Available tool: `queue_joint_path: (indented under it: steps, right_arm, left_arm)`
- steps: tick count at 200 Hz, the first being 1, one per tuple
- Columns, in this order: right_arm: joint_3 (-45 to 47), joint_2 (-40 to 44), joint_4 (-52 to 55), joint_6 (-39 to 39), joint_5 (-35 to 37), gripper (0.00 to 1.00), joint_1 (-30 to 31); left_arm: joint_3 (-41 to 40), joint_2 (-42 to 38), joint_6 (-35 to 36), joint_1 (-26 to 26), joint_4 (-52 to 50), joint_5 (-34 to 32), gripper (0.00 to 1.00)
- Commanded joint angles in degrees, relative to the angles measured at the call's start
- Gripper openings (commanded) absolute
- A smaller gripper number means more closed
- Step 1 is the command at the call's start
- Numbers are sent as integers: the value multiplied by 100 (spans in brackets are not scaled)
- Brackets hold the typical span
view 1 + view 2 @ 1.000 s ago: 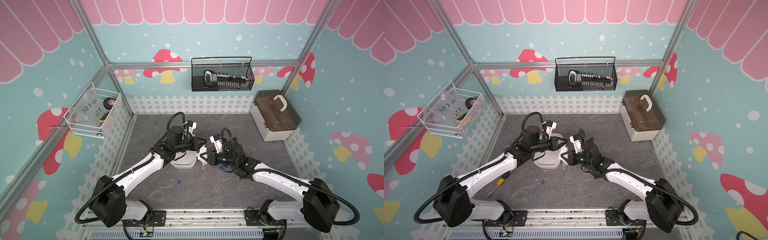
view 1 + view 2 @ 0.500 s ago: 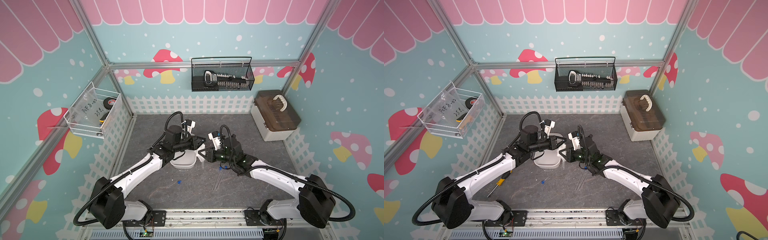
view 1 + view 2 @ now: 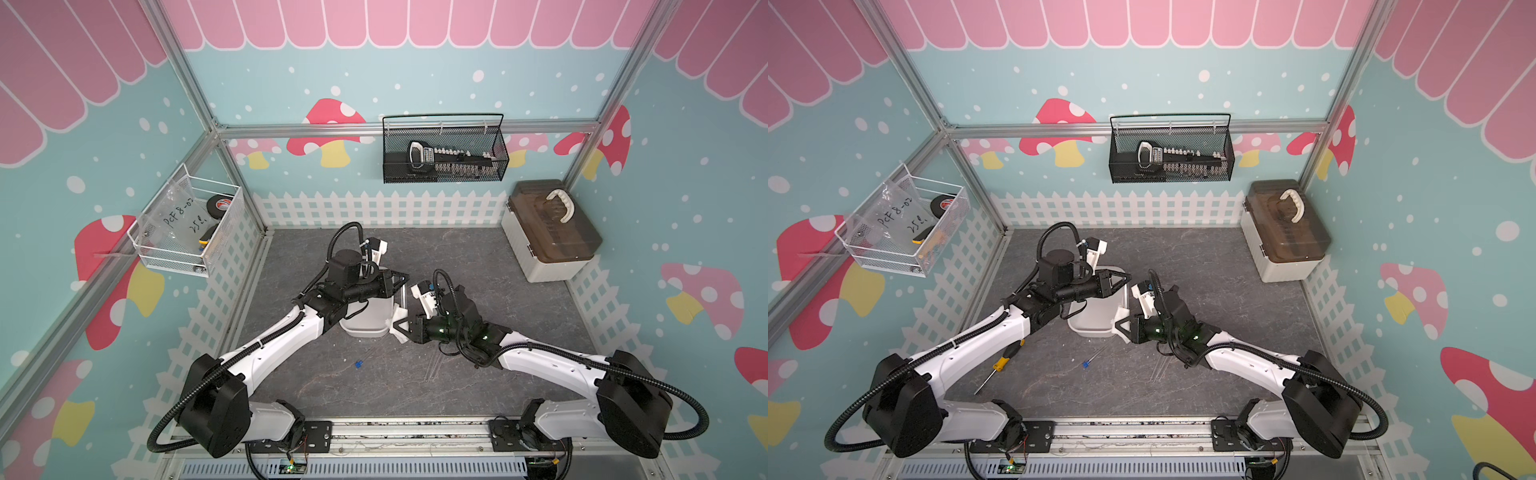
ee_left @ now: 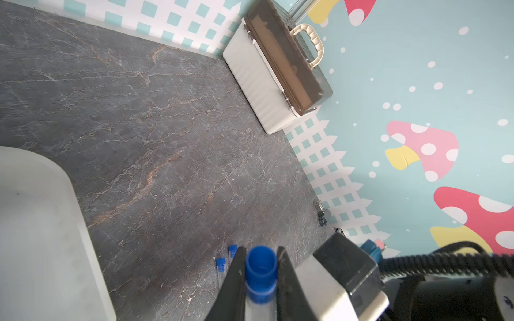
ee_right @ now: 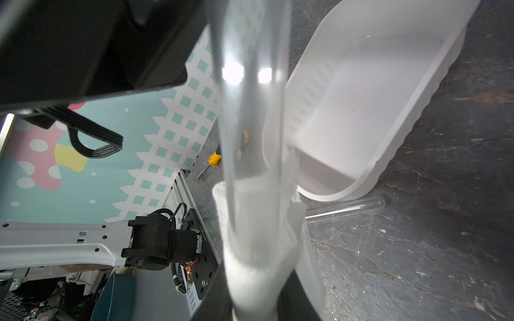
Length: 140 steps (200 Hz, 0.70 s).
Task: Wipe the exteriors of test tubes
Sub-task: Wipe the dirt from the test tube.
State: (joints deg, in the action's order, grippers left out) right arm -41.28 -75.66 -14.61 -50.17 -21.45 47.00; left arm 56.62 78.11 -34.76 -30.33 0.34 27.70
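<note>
The left claw [image 4: 260,259] is clamped tight on the clear thin blue-capped test tube [image 5: 250,105] at its cap, just right of the white rounded plastic tray [image 5: 361,178]. The right claw [image 5: 256,297] pinches the white square cloth [image 5: 250,250] around the tube's other end. To wipe well, I'd draw the cloth along the full length and hold the tube steady.

Handwritten black characters are seen on the clear plastic bag [image 3: 176,216] lying in the white wire basket [image 3: 168,261] on the side wall. "PCF 8-02" can be read there in both top views, and beneath it "25", followed by a character that cannot be made out. A white label is carried on the handle of the black tool [image 3: 424,154] in the black mesh basket [image 3: 444,178], and a red mark on the black tape roll [image 3: 223,203], but neither can be read.
</note>
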Motion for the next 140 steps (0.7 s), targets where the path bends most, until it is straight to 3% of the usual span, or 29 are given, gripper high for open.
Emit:
queue_joint_path:
  steps: [1, 69, 140]
  right_arm:
    - [-417, -142, -224, 83, -98, 21, -98]
    - [-1088, -527, 2, 311, -456, 20, -561]
    - [-359, -206, -2, 13, -320, 19, 52]
  left_arm:
    - [-143, -81, -48, 36, 110, 43, 17]
    - [-211, -214, -39, 36, 50, 28, 17]
    - [-145, -182, -31, 70, 75, 34, 17]
